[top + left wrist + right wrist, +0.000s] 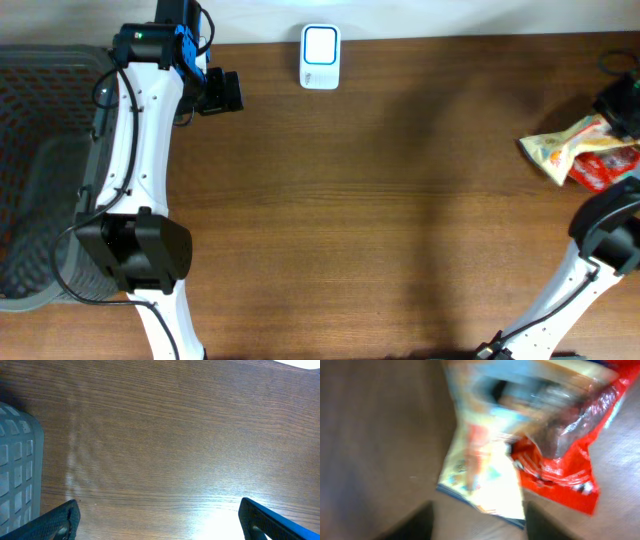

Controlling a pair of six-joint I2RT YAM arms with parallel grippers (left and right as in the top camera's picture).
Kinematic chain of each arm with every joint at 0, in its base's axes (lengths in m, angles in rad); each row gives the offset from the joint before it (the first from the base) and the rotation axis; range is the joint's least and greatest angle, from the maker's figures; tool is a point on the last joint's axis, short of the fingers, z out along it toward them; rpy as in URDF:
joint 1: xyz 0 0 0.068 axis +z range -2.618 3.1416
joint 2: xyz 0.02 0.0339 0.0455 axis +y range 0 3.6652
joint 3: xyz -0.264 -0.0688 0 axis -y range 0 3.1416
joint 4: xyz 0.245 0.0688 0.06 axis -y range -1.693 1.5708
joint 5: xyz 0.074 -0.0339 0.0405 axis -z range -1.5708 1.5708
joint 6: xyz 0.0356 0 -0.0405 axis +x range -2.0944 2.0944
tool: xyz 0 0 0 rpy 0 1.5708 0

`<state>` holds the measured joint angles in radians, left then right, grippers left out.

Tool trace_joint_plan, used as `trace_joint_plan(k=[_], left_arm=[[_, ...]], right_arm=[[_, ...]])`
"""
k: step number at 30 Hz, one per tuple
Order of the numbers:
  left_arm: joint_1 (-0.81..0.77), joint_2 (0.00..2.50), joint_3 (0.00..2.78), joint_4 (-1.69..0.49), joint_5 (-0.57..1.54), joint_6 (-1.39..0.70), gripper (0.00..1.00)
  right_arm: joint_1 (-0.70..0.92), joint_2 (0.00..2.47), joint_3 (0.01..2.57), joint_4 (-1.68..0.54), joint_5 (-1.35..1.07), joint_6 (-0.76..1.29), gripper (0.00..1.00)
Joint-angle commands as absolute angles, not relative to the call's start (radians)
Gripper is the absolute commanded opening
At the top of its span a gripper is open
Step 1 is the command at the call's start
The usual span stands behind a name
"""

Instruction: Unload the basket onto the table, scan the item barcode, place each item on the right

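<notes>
The cream-and-yellow snack packet [560,147] lies at the right edge of the desk [400,220], overlapping a red packet [605,168]. No barcode shows in any view. The right gripper [480,520] hangs directly over the pair, released: its fingers [417,521] stand apart, the yellow packet's lower edge lies in the gap, and nothing is pinched as far as the blurred wrist view shows.

The white scanner [320,56] sits well apart from them at the desk's far edge. The left gripper [160,522] hovers near the grey basket [40,170], spread wide over bare wood.

The main risk is closing on both overlapped packets and dragging the wrong one along. The slick, crinkly film could also slip, or crease across the barcode so that it faces away from the scanner.
</notes>
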<state>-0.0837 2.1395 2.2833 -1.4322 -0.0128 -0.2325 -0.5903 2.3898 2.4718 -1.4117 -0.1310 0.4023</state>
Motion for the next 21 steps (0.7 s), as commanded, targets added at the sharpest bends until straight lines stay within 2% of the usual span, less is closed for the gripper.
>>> trace_joint_plan(k=[1,3,4,5,6,8,12,15,17,21], left_arm=[[-0.082,2.128,2.292,-1.434,-0.02,-0.243,0.99],[-0.082,2.128,2.292,-1.434,-0.02,-0.243,0.99],[-0.082,2.128,2.292,-1.434,-0.02,-0.243,0.99],[-0.082,2.128,2.292,-1.434,-0.02,-0.243,0.99],[-0.082,2.128,2.292,-1.434,-0.02,-0.243,0.99],[-0.082,2.128,2.292,-1.434,-0.02,-0.243,0.99],[-0.082,2.128,2.292,-1.434,-0.02,-0.243,0.99],[-0.082,2.128,2.292,-1.434,-0.02,-0.243,0.99],[-0.082,2.128,2.292,-1.434,-0.02,-0.243,0.99],[-0.082,2.128,2.292,-1.434,-0.02,-0.243,0.99]], right_arm=[[-0.638,2.362,2.44,-1.456,-0.127,0.383,0.77],[-0.663,2.317,2.44,-1.506,-0.189,0.383,0.77],[-0.673,2.268,2.44,-1.542,-0.241,0.382,0.81],[-0.676,2.18,2.44,-1.613,-0.265,0.381,0.99],[-0.675,2.087,2.44,-1.7,-0.242,0.329,0.99],[-0.672,1.919,2.376,-1.699,-0.25,0.283,0.99],[-0.574,1.36,1.819,-1.687,-0.258,0.24,0.99],[-0.492,1.091,1.462,-1.699,-0.262,0.243,0.98],[-0.471,0.948,1.212,-1.699,-0.262,0.244,0.99],[-0.471,0.911,1.006,-1.699,-0.255,0.243,0.98]])
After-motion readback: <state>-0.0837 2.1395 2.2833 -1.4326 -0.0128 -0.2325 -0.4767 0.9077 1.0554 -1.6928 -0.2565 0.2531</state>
